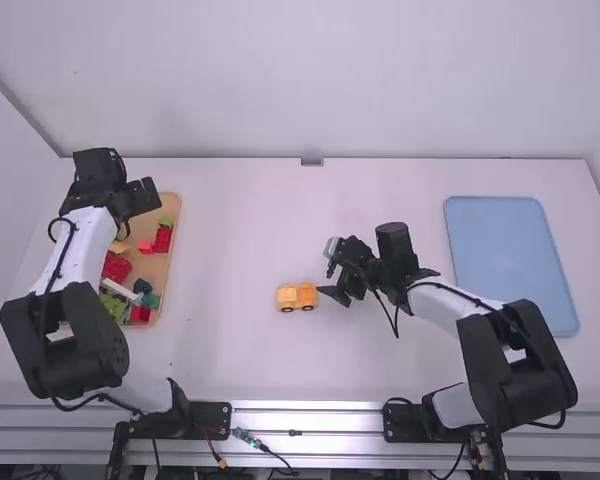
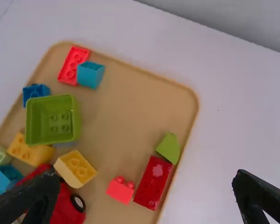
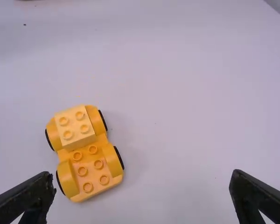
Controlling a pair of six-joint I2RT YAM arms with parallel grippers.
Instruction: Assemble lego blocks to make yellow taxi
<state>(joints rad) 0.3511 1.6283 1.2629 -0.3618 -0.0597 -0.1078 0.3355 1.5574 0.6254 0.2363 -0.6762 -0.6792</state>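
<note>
- High view: the yellow car [image 1: 296, 297] stands on the counter [image 1: 230, 230], around mid-width, nearer its near edge than its far one.
- The right gripper [image 1: 332, 270] is just beside the car, its jaws wide apart; the blue tray [image 1: 508, 262] sits by the counter's right edge.
- The left gripper [image 1: 143, 194] hangs over the far end of the tan tray [image 1: 175, 215], near the counter's left edge, and a broad run of counter separates that tray from the car.
- Left wrist view: its jaws are spread; a red brick [image 2: 153, 183] and green wedge [image 2: 169, 148] line one tray edge.
- Right wrist view: open jaws, counter between them; a pale yellow block [image 3: 75, 127] tops one end of the car.
</note>
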